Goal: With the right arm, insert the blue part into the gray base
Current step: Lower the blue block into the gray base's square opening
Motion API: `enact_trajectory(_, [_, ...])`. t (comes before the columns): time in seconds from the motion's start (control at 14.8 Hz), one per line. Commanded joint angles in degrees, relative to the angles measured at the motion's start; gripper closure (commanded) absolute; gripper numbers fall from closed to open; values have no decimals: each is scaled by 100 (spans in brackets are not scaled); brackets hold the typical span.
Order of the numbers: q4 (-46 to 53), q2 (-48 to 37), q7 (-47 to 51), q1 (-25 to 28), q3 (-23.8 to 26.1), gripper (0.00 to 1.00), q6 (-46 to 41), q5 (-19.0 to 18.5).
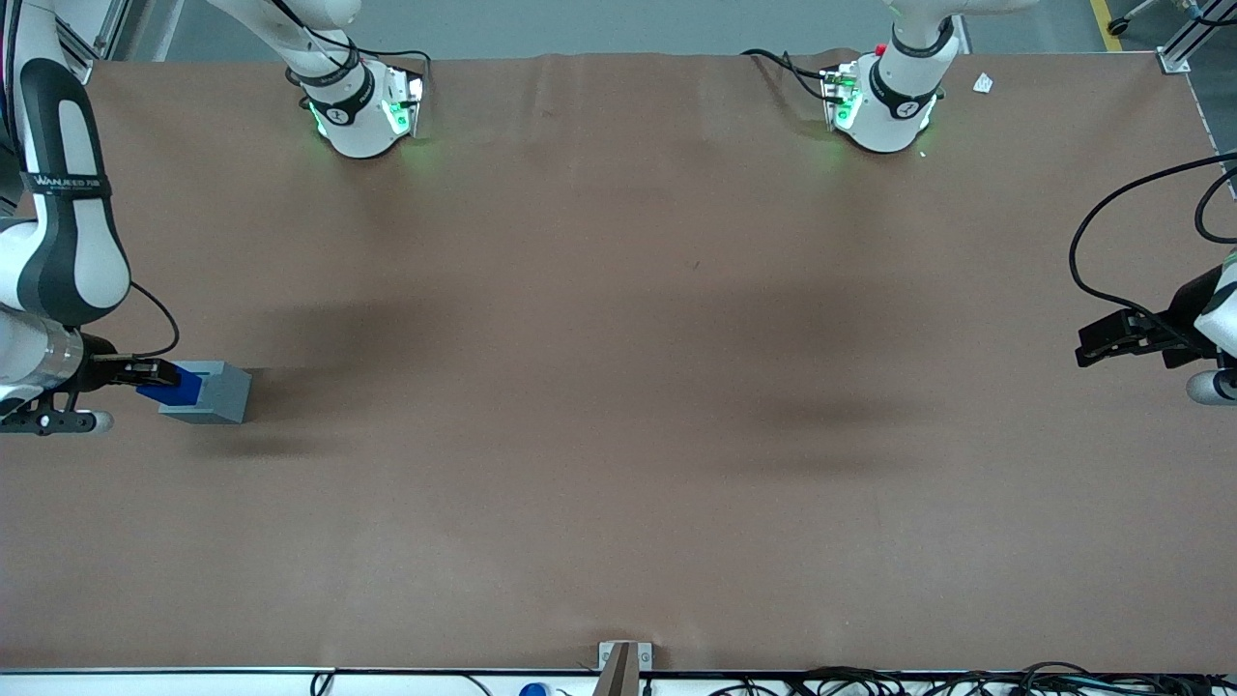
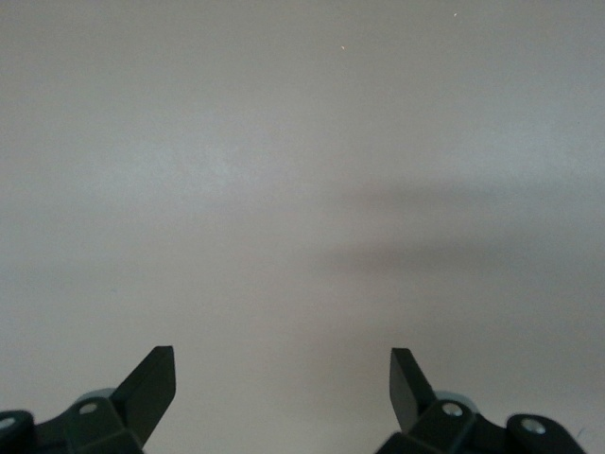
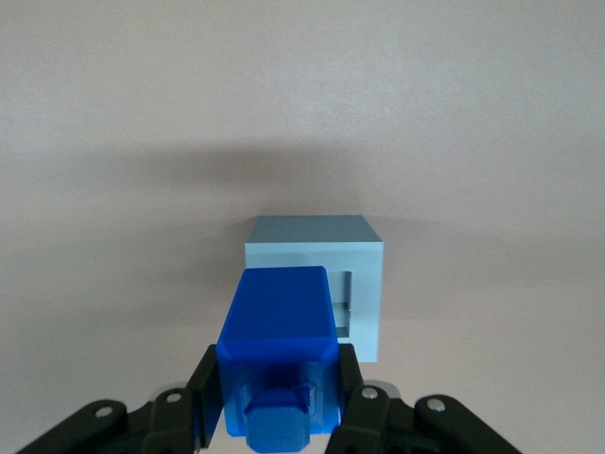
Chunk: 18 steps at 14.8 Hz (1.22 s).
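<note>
Right arm's gripper [image 3: 276, 397] clamped on the blue part [image 3: 277, 355], just above the gray base's [image 1: 215, 391] recessed top.

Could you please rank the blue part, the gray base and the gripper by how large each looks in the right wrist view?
1. The gripper, shut on the blue part, spans the widest.
2-3. The blue part and the gray base look much alike; the blue part is nearer the camera, so I won't rank them.
</note>
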Motion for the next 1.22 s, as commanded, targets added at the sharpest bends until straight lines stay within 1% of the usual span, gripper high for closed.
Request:
enact_trajectory(0.0, [-120,-95,-40,-170,90,83,61,-201])
enact_trajectory(1.15, [-155,151,171,-268,90,84,61,-122])
